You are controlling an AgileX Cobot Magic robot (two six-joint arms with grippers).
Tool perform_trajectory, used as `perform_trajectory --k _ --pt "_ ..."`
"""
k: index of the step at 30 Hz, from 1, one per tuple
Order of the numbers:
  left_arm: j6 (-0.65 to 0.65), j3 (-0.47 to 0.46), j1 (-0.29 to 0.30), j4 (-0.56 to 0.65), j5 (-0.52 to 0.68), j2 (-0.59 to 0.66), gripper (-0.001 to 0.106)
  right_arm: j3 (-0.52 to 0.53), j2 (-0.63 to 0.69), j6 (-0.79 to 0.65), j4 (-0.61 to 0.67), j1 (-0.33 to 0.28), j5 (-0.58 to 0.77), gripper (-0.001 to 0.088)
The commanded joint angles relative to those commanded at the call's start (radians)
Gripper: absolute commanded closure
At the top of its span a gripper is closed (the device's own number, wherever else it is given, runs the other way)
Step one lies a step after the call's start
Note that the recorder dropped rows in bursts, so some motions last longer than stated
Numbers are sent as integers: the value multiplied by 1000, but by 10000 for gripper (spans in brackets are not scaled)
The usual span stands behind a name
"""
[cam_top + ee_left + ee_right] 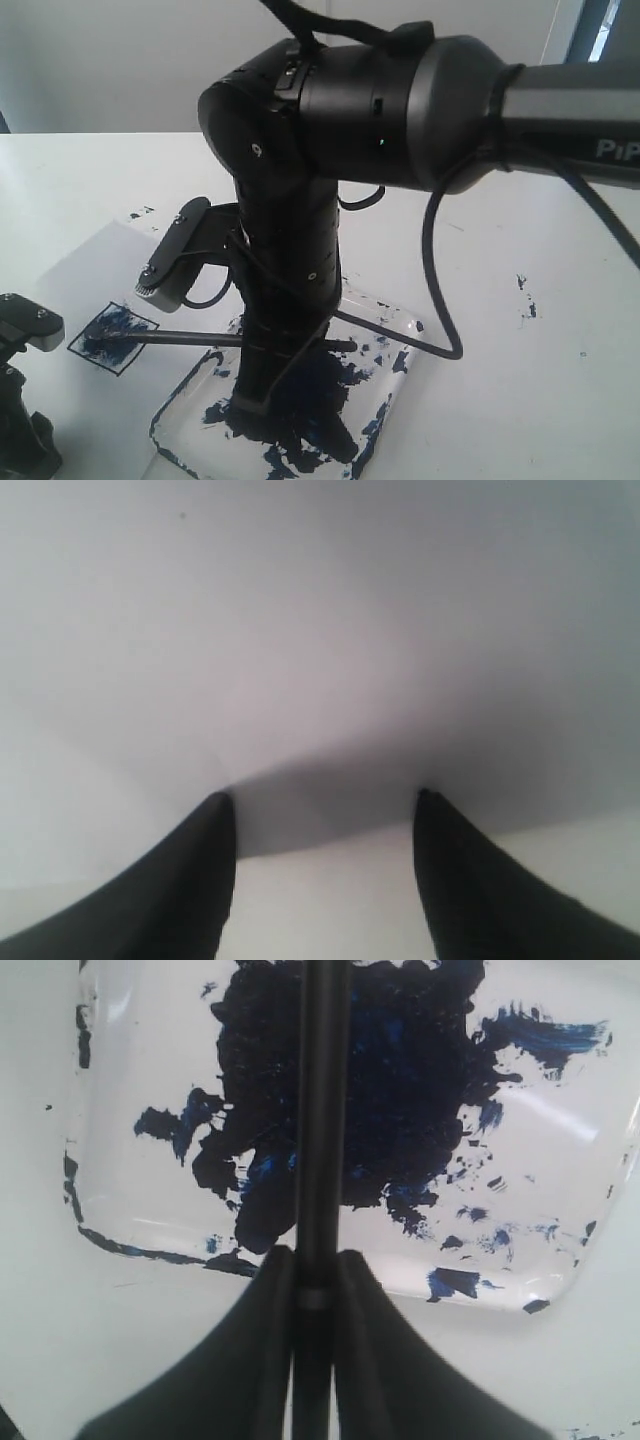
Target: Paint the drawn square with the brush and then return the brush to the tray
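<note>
The brush (190,340) lies level above the table, and its paint-clotted tip rests on the drawn square (112,335), whose inside is streaked dark blue. My right gripper (262,350) reaches down over the tray (400,345) and is shut on the brush's shaft. In the right wrist view the fingertips (275,1270) of that gripper (315,1265) pinch the black brush (322,1110) over the clear tray (545,1150) with its navy blot. My left gripper (325,800) stands open over white surface with nothing between its fingers; its arm (20,400) sits at the lower left.
The square is drawn on a white paper sheet (90,265) lying left of the tray. Small paint specks (525,300) mark the table to the right. The right arm's body (400,100) and cable (435,270) hang over the middle.
</note>
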Motion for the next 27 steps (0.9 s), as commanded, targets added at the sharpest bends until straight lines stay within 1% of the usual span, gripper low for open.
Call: perform_trajectory --k 2,5,12,16,18,27 --pt "-2 0 0 20 13 0 467 0 0 16 -8 0 0 868" --pt "-5 0 0 29 31 0 467 0 0 25 -67 0 0 868" --pt "-11 0 0 54 38 0 467 0 -1 40 -77 -2 0 868" --pt "-11 0 0 59 30 0 467 1 -1 35 -11 -2 0 868" --pt "-11 0 0 59 27 0 467 12 -1 10 15 0 0 868" --pt "-11 0 0 60 22 0 467 30 16 14 9 0 0 868"
